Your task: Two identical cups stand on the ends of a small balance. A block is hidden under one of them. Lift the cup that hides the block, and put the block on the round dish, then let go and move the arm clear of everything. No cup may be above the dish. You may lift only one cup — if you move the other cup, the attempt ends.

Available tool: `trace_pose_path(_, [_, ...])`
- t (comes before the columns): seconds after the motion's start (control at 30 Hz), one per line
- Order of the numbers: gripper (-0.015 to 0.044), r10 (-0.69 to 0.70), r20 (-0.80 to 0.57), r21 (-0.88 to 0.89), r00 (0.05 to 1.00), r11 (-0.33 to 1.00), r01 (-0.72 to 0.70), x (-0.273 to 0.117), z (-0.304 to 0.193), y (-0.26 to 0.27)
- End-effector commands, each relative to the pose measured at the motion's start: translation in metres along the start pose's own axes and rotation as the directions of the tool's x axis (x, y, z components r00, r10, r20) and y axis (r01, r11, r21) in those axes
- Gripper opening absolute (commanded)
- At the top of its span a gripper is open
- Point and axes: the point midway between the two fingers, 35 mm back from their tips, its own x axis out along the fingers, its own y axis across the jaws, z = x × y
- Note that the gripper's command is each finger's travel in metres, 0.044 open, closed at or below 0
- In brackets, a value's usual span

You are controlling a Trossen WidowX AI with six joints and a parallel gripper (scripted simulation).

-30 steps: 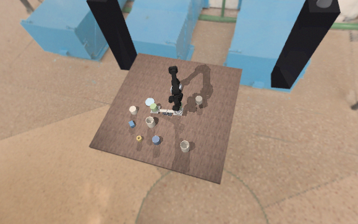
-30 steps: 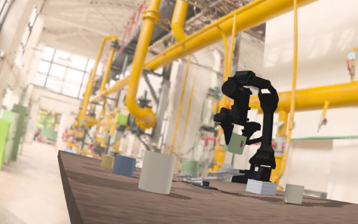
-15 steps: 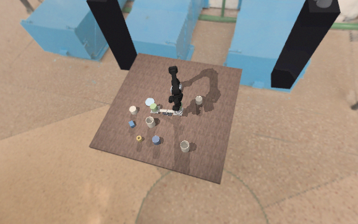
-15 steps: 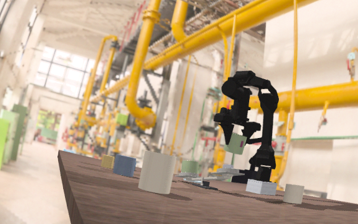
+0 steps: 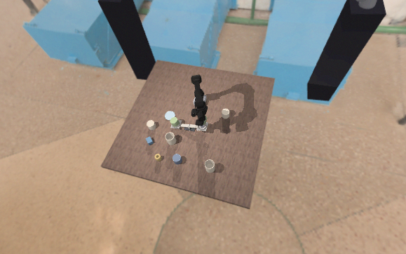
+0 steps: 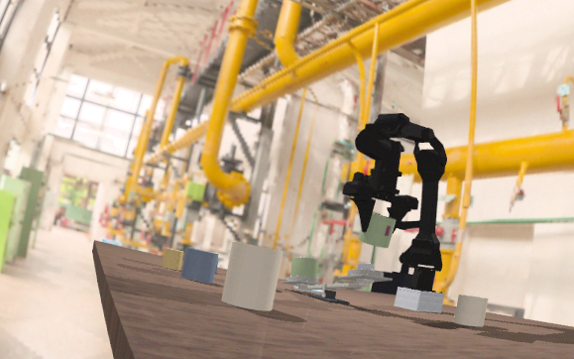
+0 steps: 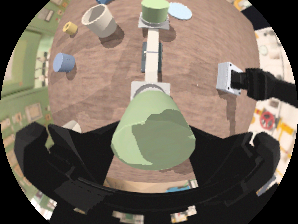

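My gripper (image 6: 382, 229) (image 7: 152, 125) is shut on a green cup (image 6: 376, 237) (image 7: 150, 120) and holds it tilted, raised above one end of the balance (image 5: 188, 126) (image 7: 152, 64). A small pale raised thing (image 6: 365, 267) shows on the pan under the held cup in the exterior view. The wrist view hides most of that pan, so I cannot tell surely that it is the block. The other green cup (image 5: 174, 121) (image 6: 304, 268) (image 7: 154, 12) stands upright on the far pan. The pale blue round dish (image 5: 170, 115) (image 7: 180, 11) lies beside that far pan, with nothing visible on it.
Near the balance stand an open beige cup (image 5: 170, 139) (image 7: 102, 22), a cream cylinder (image 5: 151, 125) and a blue cube (image 5: 149, 140). Farther out are a yellow ring (image 5: 158, 157), a blue cylinder (image 5: 177, 159), another beige cup (image 5: 210, 166) and a second cream cylinder (image 5: 225, 113).
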Motion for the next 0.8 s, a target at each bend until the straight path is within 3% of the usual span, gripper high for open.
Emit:
trace_pose_path(0.0, [0.0,0.0,0.0,0.0,1.0,1.0,0.0,0.0,0.0,0.0])
trace_pose_path(0.77, [0.0,0.002,-0.001,0.0,1.0,1.0,-0.002,0.008,-0.011,-0.002])
